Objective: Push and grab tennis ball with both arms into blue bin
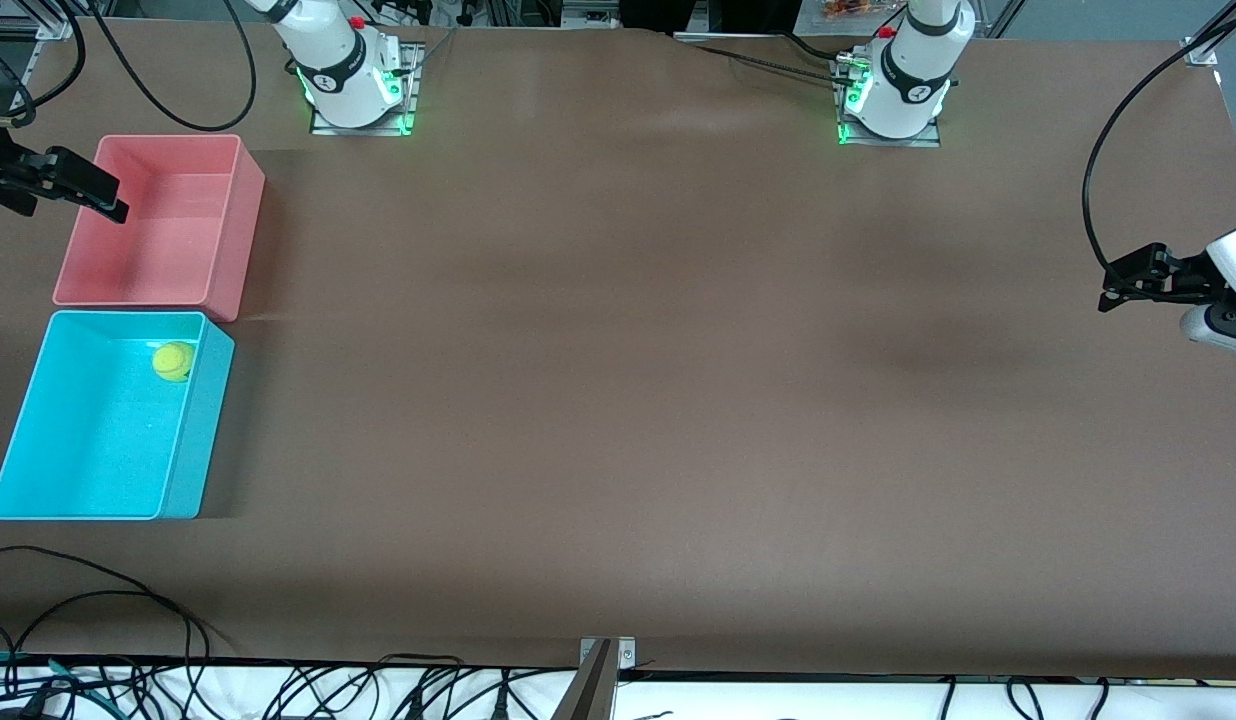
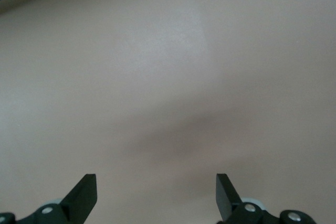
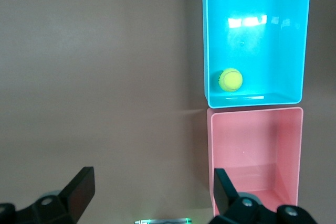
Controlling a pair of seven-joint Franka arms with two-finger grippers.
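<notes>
The small fuzzy yellow-green tennis ball (image 1: 174, 361) lies inside the large rectangular cyan plastic bin (image 1: 38, 400), in the corner next to the pink plastic tub (image 1: 240, 240), which stands just beside the bin, farther from the front camera. Both sit on the brown surface (image 1: 618, 400) at the right arm's end. The right gripper (image 3: 152, 190) hangs over the pink tub's outer edge, fingers spread apart and empty. The left gripper (image 2: 156, 192) hangs over bare surface at the left arm's end, fingers also spread wide, holding nothing.
</notes>
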